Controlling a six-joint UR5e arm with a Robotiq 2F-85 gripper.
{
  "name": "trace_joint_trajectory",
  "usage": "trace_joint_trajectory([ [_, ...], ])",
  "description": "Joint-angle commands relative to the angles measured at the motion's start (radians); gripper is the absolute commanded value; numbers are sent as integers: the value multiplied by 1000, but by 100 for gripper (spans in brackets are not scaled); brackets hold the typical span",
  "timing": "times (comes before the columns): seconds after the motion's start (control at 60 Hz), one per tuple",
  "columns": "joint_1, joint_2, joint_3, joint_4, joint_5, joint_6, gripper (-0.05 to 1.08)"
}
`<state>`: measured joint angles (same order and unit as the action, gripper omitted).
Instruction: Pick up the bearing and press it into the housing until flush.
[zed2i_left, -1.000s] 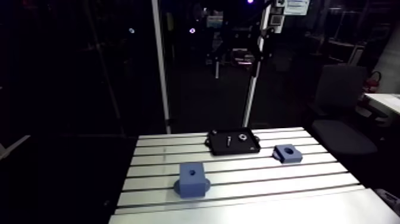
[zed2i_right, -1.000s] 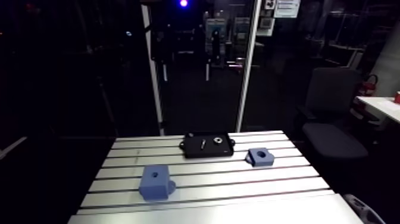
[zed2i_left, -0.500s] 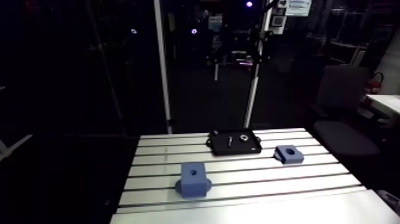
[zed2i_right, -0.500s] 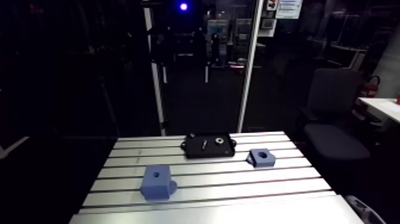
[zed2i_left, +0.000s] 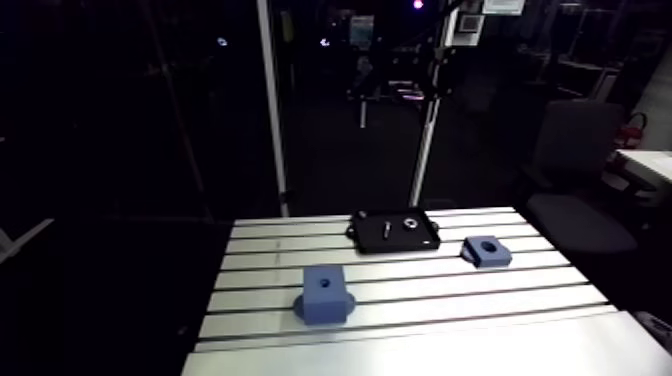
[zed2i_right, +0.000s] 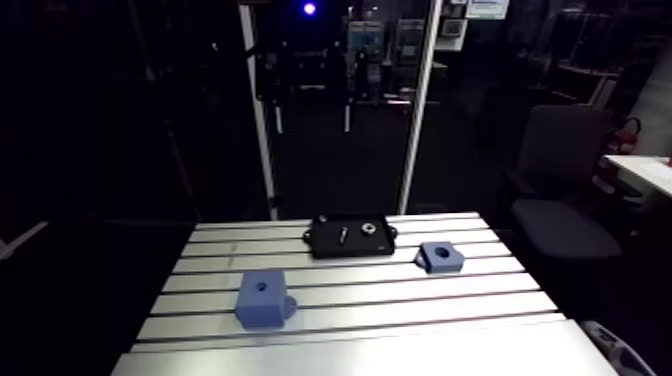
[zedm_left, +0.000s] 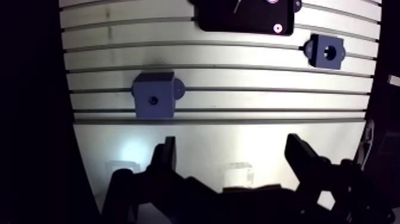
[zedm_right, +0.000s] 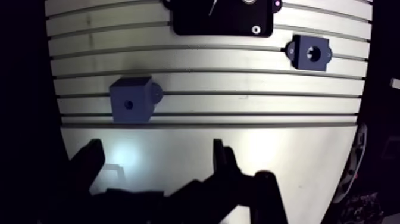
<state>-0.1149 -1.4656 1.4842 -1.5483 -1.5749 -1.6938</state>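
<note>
black tray (zed2i_left: 432, 241) at far edge of table (zed2i_left: 450, 300) keeps bearing (zed2i_left: 411, 222) + pin (zed2i_left: 384, 232) corralled. flat blue block (zed2i_left: 480, 257) beside it, bore up, prob the housing. gripper (zedm_left: 231, 146) fingers spread wide, empty, over near table, well apart from bearing.

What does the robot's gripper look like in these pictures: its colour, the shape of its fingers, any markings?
Only the wrist view shows it. The gripper looks black, almost a silhouette against the pale table. Its two fingers are narrow bars with blunt tips, carried on thicker jointed links from a broad dark body. No markings can be made out.
</note>
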Motion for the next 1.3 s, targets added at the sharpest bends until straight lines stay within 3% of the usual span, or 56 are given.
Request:
trace_joint_trajectory([
  [0.017, -6, 70, -18, -57, -14, -22, 1],
  [0.05, -9, 100, -25, -74, -24, -44, 1],
  [0.167, -22, 143, -53, -90, -30, -72, 1],
  [0.55, -68, 344, -194, -107, -30, -61, 1],
  [1.033, -108, 472, -237, -195, -34, -69, 1],
  [1.3, -123, 493, -221, -263, -32, -77, 1],
])
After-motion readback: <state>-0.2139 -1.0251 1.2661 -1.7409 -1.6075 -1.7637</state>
